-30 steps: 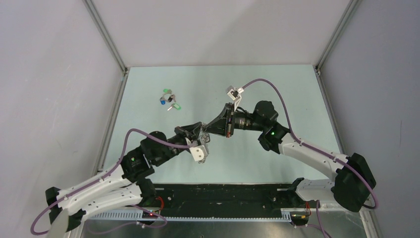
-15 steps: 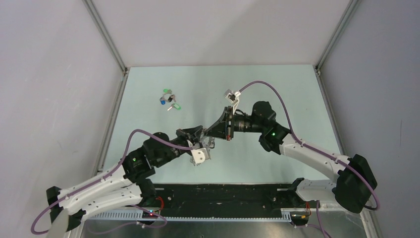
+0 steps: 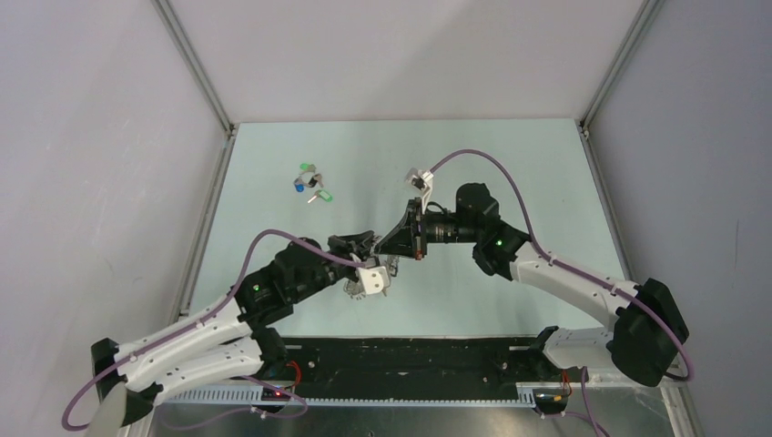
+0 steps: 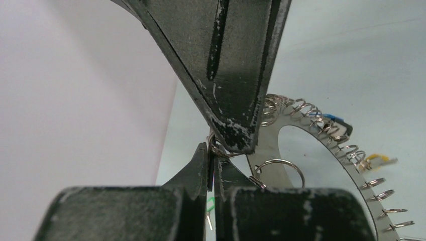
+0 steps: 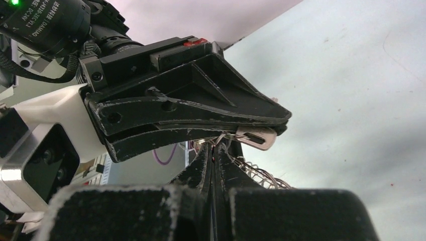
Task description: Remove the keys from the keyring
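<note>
We are mid-removal: left gripper (image 4: pixel 211 150) clamps a small silver metal key (image 5: pixel 253 136), right gripper (image 5: pixel 213 150) pinches the flat grey loop-fringed keyring (image 4: pixel 269 143). Next, probably pulling them apart.

Left arm (image 3: pixel 191 337): white shell links, black joint housings, green LED (image 3: pixel 259 289) at 8 o'clock in the top view. Right arm (image 3: pixel 564 282): same white and black build, green LED (image 3: pixel 499 242) at 3 o'clock. Purple cable (image 3: pixel 273 235) along each arm. White camera bracket (image 3: pixel 371 280) on the left wrist. Left tool (image 5: pixel 281 125): black wedge fingers, scuffed pale edges, round screw holes, red tab (image 5: pixel 193 41) on top. Right tool (image 4: pixel 233 145): black, scratched, long centre slot. Black motor (image 5: pixel 45 22) with white print, 11 o'clock in the right wrist view.
</note>
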Tool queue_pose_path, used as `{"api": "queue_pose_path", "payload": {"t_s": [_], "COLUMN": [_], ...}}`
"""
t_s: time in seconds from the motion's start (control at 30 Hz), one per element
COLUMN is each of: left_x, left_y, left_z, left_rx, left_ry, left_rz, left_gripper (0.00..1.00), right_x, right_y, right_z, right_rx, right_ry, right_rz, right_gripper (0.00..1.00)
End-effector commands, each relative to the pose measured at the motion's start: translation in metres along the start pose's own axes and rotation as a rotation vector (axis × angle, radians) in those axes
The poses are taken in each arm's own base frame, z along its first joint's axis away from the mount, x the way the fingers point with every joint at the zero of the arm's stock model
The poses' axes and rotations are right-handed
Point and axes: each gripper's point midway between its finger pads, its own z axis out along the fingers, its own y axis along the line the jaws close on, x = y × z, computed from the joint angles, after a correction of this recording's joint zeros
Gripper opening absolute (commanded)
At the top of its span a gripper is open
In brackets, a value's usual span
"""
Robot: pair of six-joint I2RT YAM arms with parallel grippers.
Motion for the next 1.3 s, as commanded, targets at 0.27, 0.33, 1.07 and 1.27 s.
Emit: {"api": "queue_pose_path", "payload": {"t_s": [0.27, 0.33, 1.07, 1.27], "left_x": [-0.044, -0.048, -0.051, -0.054], "left_y": [0.132, 0.133, 0.107, 0.105], "left_z": [-0.009, -0.006, -0.019, -0.022], "left_rx": [-0.4, -0.391, -0.352, -0.348], "left_ry": [-0.108, -0.127, -0.223, -0.239], "left_rz": [-0.056, -0.067, -0.122, -0.12], "left_gripper": [0.0, 0.0, 0.0, 0.0], "right_x": [0.07, 0.067, 0.023, -0.03], "right_y": [-0.024, -0.031, -0.043, -0.029], "right_z": [-0.02, -0.025, -0.047, -0.064], "right_rx": [0.07, 0.1, 0.206, 0.265], "right_ry": [0.295, 0.289, 0.115, -0.209], "right_rz": [0.107, 0.103, -0.101, -0.272], "right_gripper": [0.0, 0.0, 0.16, 0.65]}}
